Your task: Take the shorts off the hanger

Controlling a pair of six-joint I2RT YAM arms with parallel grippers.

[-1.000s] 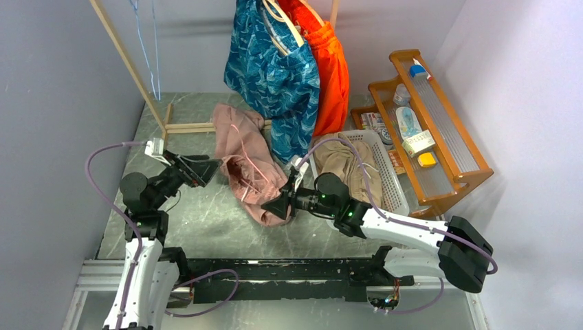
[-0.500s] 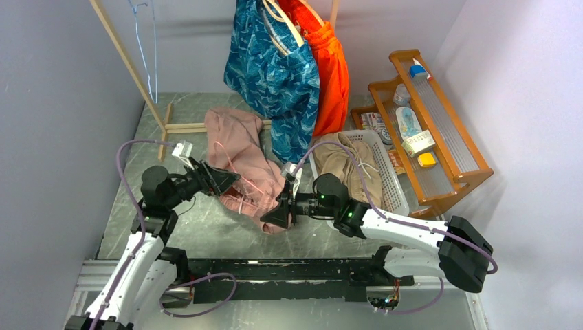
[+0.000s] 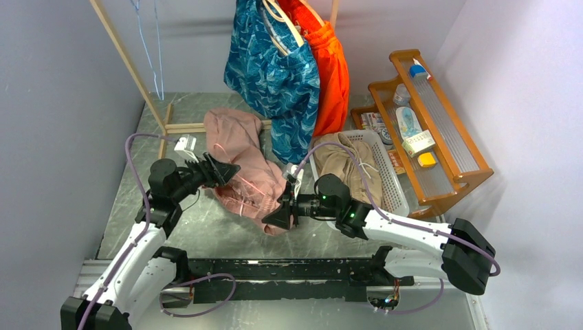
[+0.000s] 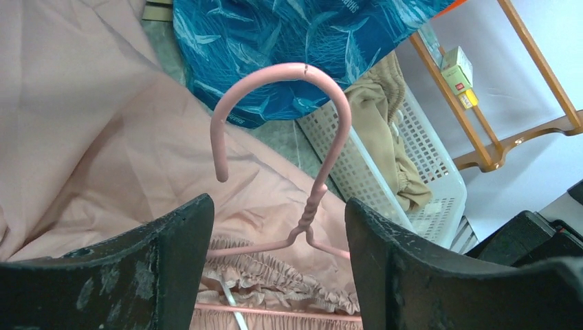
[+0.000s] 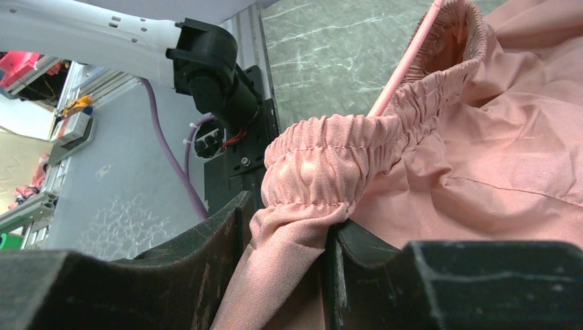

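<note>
The dusty pink shorts (image 3: 237,148) lie crumpled on the table, still threaded on a pink wire hanger (image 4: 289,71). My left gripper (image 4: 277,206) is open, its jaws standing on either side of the hanger's twisted neck without touching it. In the top view the left gripper (image 3: 221,170) sits at the shorts' left edge. My right gripper (image 5: 292,220) is shut on the elastic waistband of the pink shorts (image 5: 481,158), next to the hanger's rod (image 5: 405,62). Blue patterned shorts (image 3: 275,75) and orange shorts (image 3: 331,75) hang on the rack behind.
Tan shorts (image 3: 344,165) lie in a white basket (image 3: 395,189) right of the pink pair. A wooden shelf (image 3: 447,137) with small items stands at the far right. The rack's slanted wooden post (image 3: 130,69) and its base bar (image 3: 189,127) are at the back left.
My left arm has swung right, bringing its gripper over the hanger's neck, and its jaws have narrowed a little. The right gripper has kept its hold on the waistband.
</note>
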